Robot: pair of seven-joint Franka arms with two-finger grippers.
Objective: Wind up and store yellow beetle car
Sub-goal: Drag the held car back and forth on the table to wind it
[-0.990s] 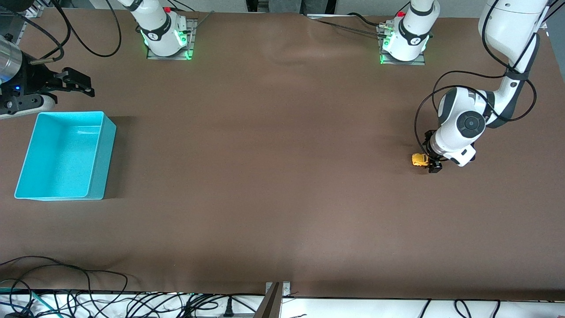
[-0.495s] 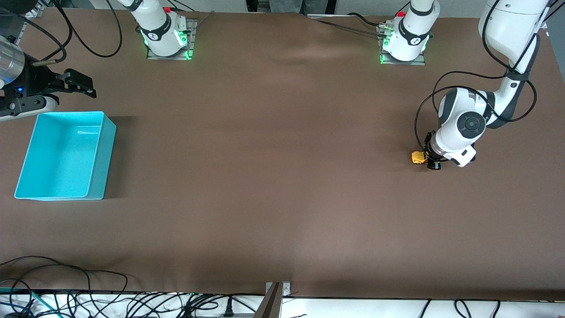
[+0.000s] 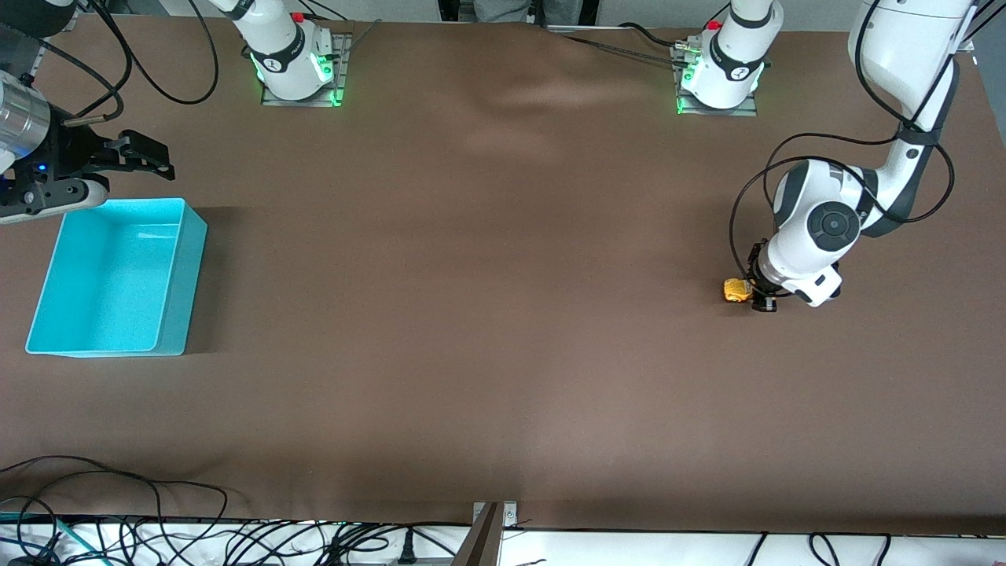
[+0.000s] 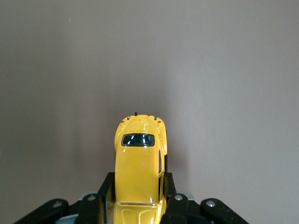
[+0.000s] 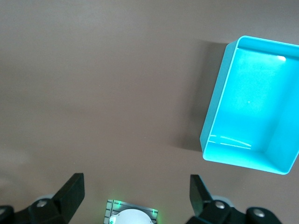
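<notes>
Your left gripper (image 3: 753, 296) clamped the yellow beetle car (image 3: 736, 290) low over the table (image 3: 503, 314). Your right gripper (image 3: 145, 155) waited, fingers apart, above the table just beside the turquoise bin (image 3: 182, 263).

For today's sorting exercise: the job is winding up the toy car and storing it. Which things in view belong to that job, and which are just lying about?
Belongs to the job:
- yellow beetle car, clamped in the left gripper
- turquoise bin, empty, at the right arm's end
- right gripper, open, waiting above the table beside the bin

Just lying about:
- cables along the table's near edge
</notes>
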